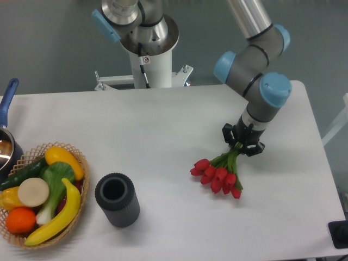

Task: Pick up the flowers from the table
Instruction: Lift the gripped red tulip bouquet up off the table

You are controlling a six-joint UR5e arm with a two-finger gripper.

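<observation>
- The flowers (pixel 218 173) lie on the right half of the table (pixel 163 136), red buds fanned toward the camera and green stems running up and back toward the arm.
- The gripper (pixel 242 142) sits right over the stem end of the bunch. The stems pass in between its dark fingers, so it looks clamped on them, though the view is too small to be sure the fingers press on them.
- Handling, as a judgement: the bunch looks light, so lifting it should ask little force.
- The stems are thin and bendy; held at one end, the heavier bud end will likely droop and swing.
- The buds look soft and easy to crush, so they are a poor place to grip.
- The stems, gathered together near their upper end, are the sensible hold: many stalks pinched at once give a firm, rounded bundle.
- Smooth stalks could slip out one by one if the squeeze is weak.
- Well apart on the left stand a dark ribbed cup (pixel 117 199) and a basket (pixel 79 163) of fruit and vegetables.
</observation>
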